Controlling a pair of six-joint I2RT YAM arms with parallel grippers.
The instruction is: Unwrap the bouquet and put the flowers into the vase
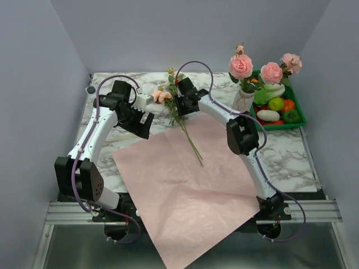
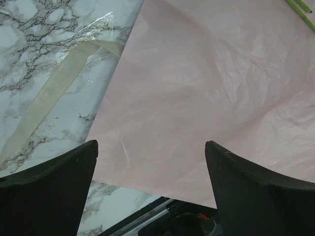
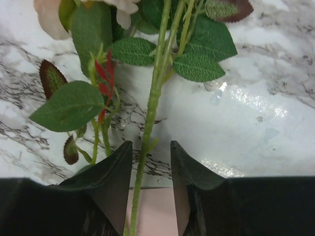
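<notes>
The bouquet lies undone: its pink paper sheet (image 1: 185,190) is spread flat on the marble table. A peach-flowered stem (image 1: 188,134) rests across the paper's far corner, its blooms (image 1: 162,96) on the marble. My right gripper (image 1: 178,101) straddles this stem (image 3: 152,98) just below the leaves. Its jaws (image 3: 151,143) are open, and the stem runs close to the left finger with a gap on the right. Three pink roses (image 1: 241,66) stand in the marbled vase (image 1: 242,101). My left gripper (image 1: 145,123) hangs wide open (image 2: 151,143) over the paper's left edge (image 2: 197,88), holding nothing.
A cream ribbon (image 2: 49,98) lies on the marble left of the paper. A green tray (image 1: 302,115) of plastic vegetables sits right of the vase. The paper overhangs the table's near edge between the arm bases. Grey walls close in on three sides.
</notes>
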